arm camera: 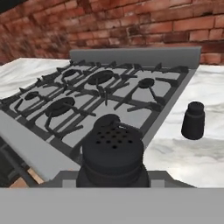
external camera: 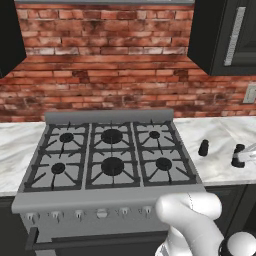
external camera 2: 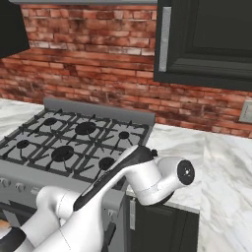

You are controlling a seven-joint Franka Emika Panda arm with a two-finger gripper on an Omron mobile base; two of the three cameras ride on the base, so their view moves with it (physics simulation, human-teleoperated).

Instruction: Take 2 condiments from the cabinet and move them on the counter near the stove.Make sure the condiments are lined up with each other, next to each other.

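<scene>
Second shaker in hand, first one waiting ahead

The gripper (external camera: pixel 245 156) is clamped on one black shaker (arm camera: pixel 113 153) — upright, over the marble counter (arm camera: pixel 192 159); beyond it, toward the brick wall, the other shaker (arm camera: pixel 193 120) stands just beside the stove (arm camera: pixel 100 94).

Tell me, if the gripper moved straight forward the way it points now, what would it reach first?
The gripper, shut on a black condiment, points across the stove. It would probably first pass over the near burner grates; the other condiment stands aside on the counter. Depth is unclear.
</scene>
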